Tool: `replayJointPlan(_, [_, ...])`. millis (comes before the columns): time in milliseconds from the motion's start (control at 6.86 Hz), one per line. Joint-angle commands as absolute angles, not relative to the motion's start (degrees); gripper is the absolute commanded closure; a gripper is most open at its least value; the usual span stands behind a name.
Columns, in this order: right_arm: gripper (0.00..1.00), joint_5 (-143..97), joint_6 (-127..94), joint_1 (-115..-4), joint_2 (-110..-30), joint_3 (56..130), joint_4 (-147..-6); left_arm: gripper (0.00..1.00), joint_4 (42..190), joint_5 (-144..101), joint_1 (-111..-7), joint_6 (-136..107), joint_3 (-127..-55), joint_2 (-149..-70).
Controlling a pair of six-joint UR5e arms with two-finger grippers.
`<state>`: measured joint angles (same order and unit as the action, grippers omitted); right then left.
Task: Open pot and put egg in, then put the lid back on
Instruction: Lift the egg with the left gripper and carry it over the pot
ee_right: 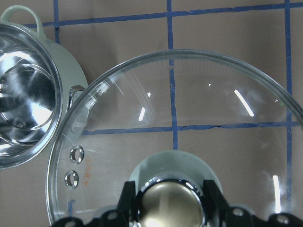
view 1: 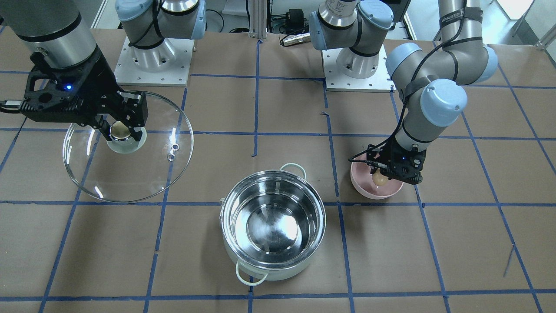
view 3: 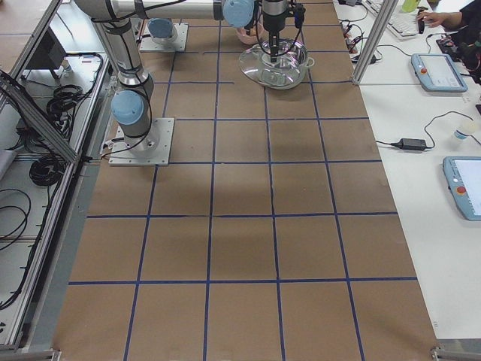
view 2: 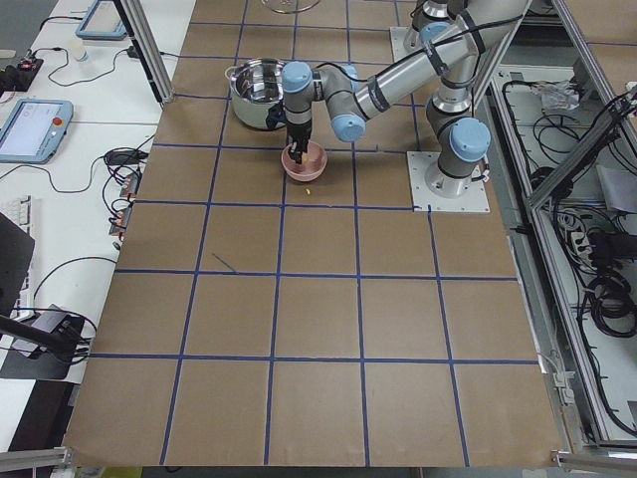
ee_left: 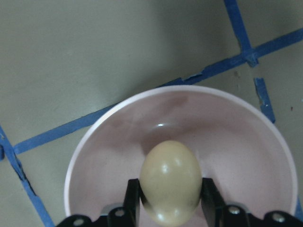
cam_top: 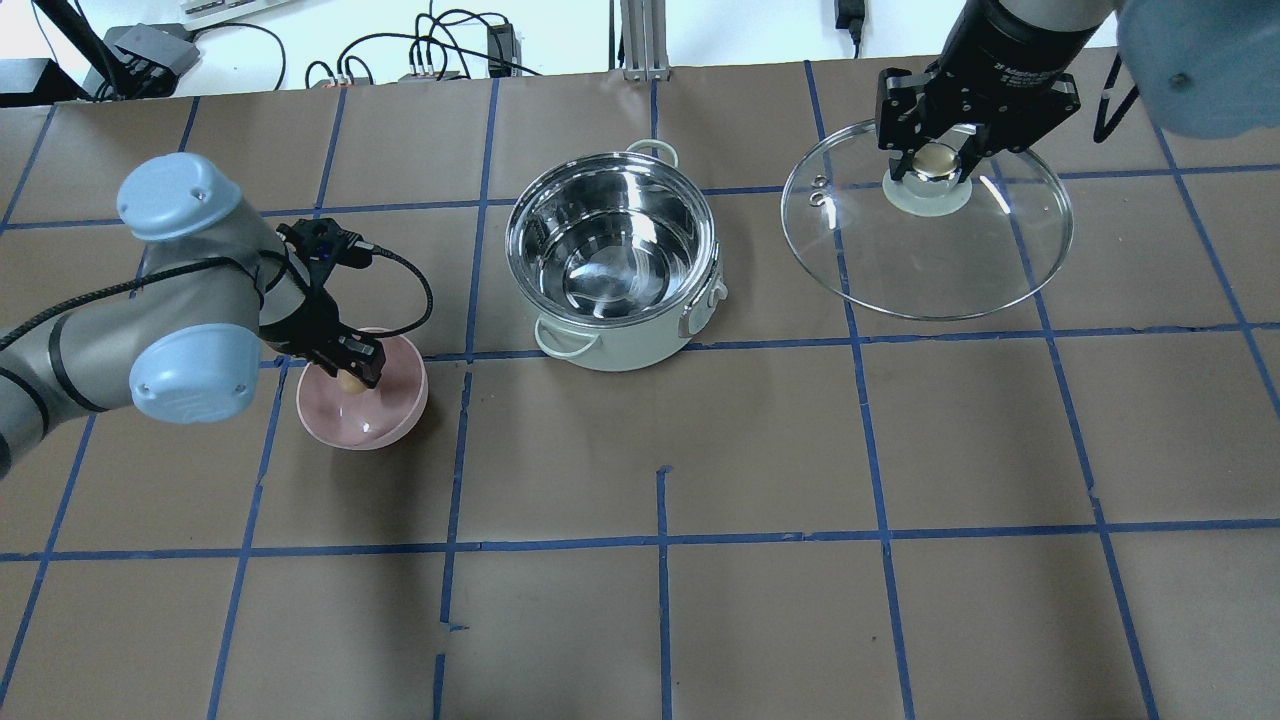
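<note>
the left fingers (ee_left: 132,201) are closed around the egg (ee_left: 171,182), gripping it from both sides at the pink bowl, and i cannot tell if the egg touches the bowl's bottom. the right fingers (ee_right: 127,201) are clamped on the brassy knob (ee_right: 168,205) of the lid (ee_right: 199,109), and they hold the glass lid to the side of the pot (cam_top: 625,352), on the robot's right. the pot stands uncovered on the tabletop (cam_top: 700,600), its shiny steel inside showing, between the bowl and the lid.

Silver arm tubes (view 1: 52,21); pale-blue joint caps (view 1: 443,102); white base plates (view 1: 126,69).
</note>
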<state>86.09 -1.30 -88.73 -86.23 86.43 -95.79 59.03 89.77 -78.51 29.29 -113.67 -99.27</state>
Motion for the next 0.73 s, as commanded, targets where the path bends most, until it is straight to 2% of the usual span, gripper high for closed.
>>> replayJointPlan(0, [0.90, 86.1, -1.2, -88.7, -86.4, 86.5, -95.7, 0.97, 69.5, 89.4, -80.8, 21.9, -103.8, -98.8])
replayJointPlan(146, [0.90, 86.2, -1.2, -88.7, -86.2, 86.5, -95.6, 0.94, 70.2, 88.7, -83.7, 15.9, -101.4, -99.1])
replayJointPlan(583, [0.90, 86.0, -1.1, -87.4, -86.2, 86.7, -95.4, 0.94, 69.9, 86.1, -91.6, -2.3, -95.1, -101.3])
